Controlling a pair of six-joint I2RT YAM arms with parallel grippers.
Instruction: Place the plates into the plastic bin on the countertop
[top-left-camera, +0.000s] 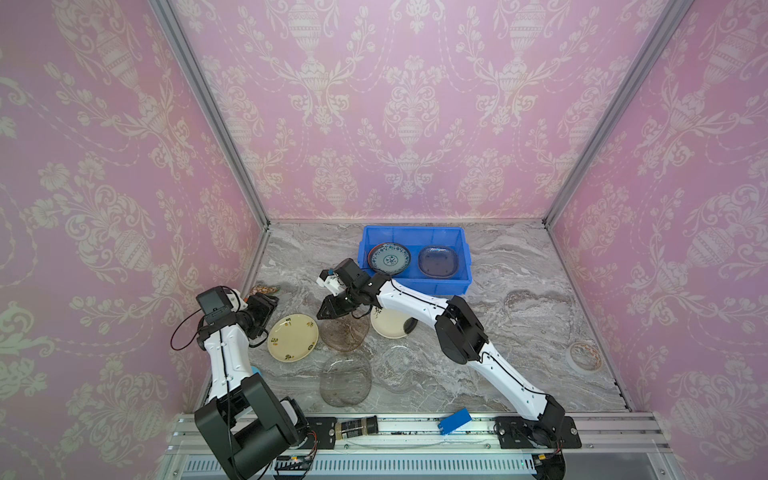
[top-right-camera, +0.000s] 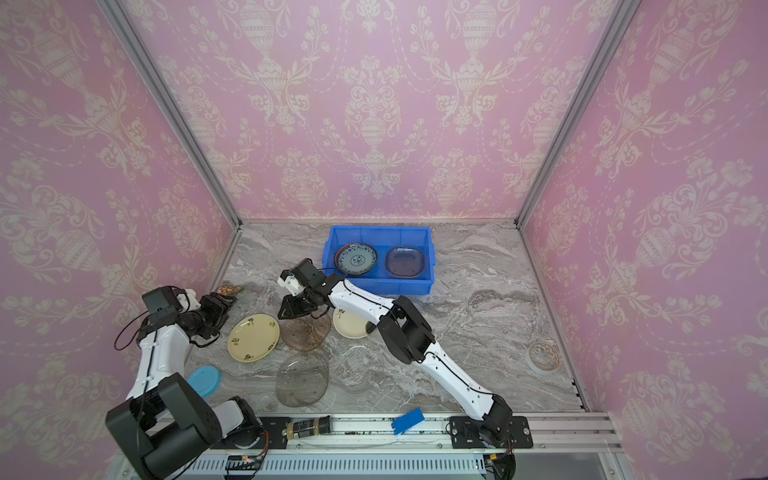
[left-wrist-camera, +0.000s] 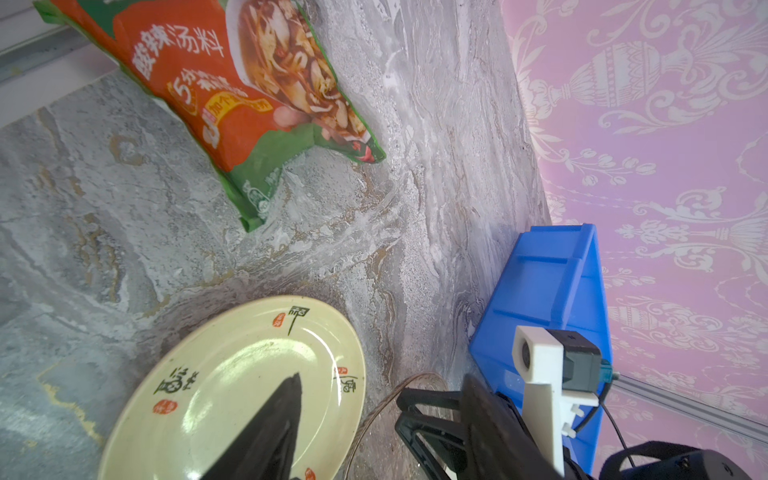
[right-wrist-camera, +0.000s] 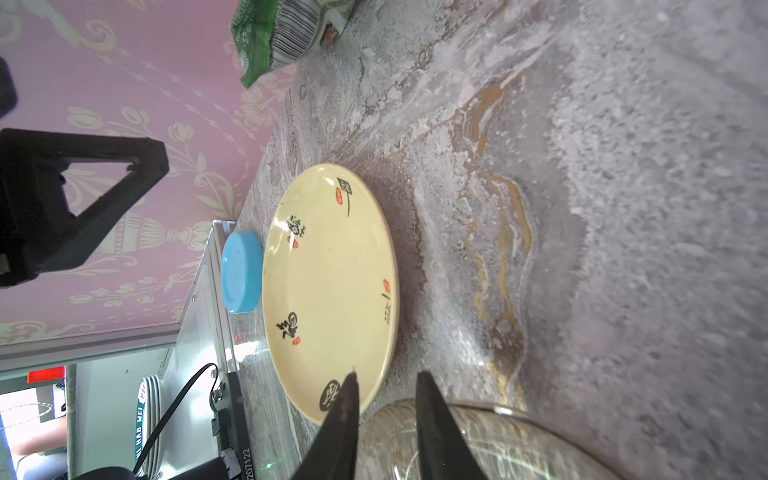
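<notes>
The blue plastic bin (top-left-camera: 415, 286) stands at the back of the marble countertop (top-left-camera: 519, 332). In it lie a blue-patterned plate (top-left-camera: 390, 258) and a dark glass plate (top-left-camera: 438, 262). Outside it lie a cream plate (top-left-camera: 293, 337), an amber glass plate (top-left-camera: 345, 330), a smoky one (top-left-camera: 345, 380), a clear one (top-left-camera: 399, 370) and a second cream plate (top-left-camera: 388, 326) half under my right arm. My right gripper (right-wrist-camera: 388, 386) hangs part open just above the amber plate's (right-wrist-camera: 478, 440) far-left rim. My left gripper (left-wrist-camera: 382, 449) hangs open and empty beside the first cream plate (left-wrist-camera: 249, 374).
A soup packet (left-wrist-camera: 249, 83) lies at the far left by the wall. A blue lid (top-right-camera: 204, 381) sits near my left arm's base. A tape ring (top-left-camera: 584, 357) is on the right. A small blue card (top-left-camera: 454, 420) and a jar (top-left-camera: 356, 428) rest on the front rail.
</notes>
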